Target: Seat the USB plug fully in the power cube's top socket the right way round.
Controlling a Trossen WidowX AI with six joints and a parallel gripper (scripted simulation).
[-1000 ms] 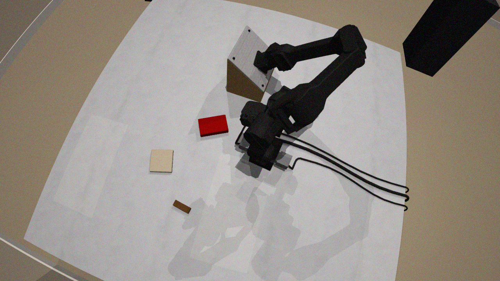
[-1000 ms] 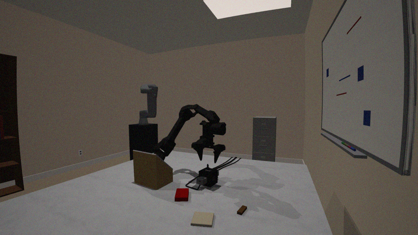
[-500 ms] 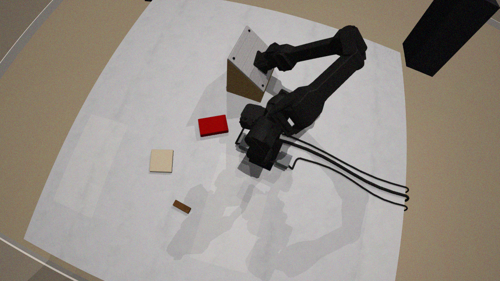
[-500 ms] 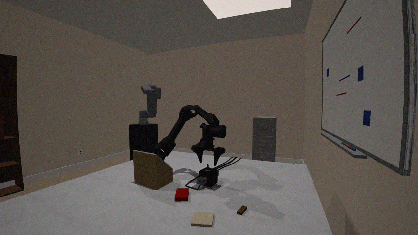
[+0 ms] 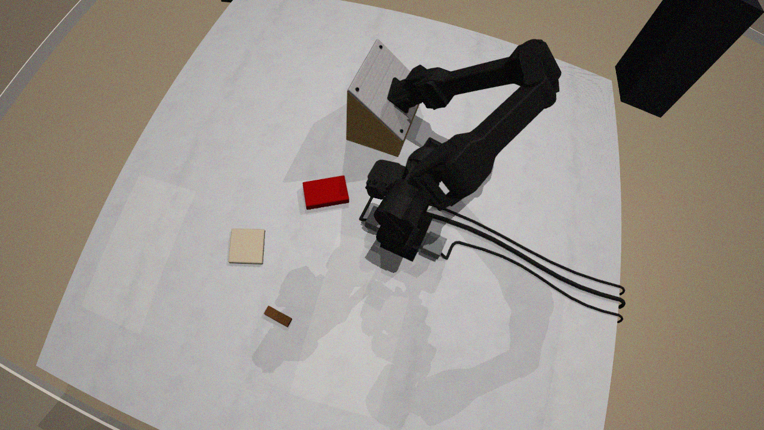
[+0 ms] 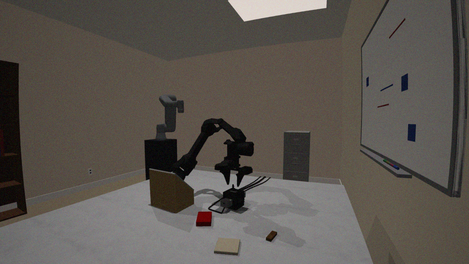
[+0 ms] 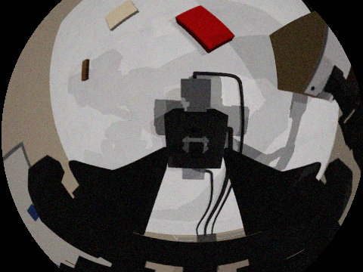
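The black power cube (image 6: 236, 201) (image 7: 178, 159) stands on the white table. A small dark USB plug (image 6: 233, 187) (image 7: 196, 147) stands upright in the socket on its top; which way round it sits cannot be told. My gripper (image 6: 233, 184) (image 7: 196, 151) points down over the cube, with its fingers parted on either side of the plug. The fingertips are just above the cube's top, about level with the plug's tip, and no contact shows. The gripper is open. In the top view the arm hides the plug and most of the cube.
Grey plugs (image 5: 433, 246) (image 7: 196, 91) stick out of the cube's sides; black cables (image 5: 507, 245) run to the table edge. A wooden wedge (image 5: 368, 125) (image 6: 167, 193), red box (image 5: 326, 191) (image 7: 206, 28), cream tile (image 5: 246, 245) (image 6: 227, 246) and brown block (image 5: 277, 316) (image 6: 271, 235) stand around.
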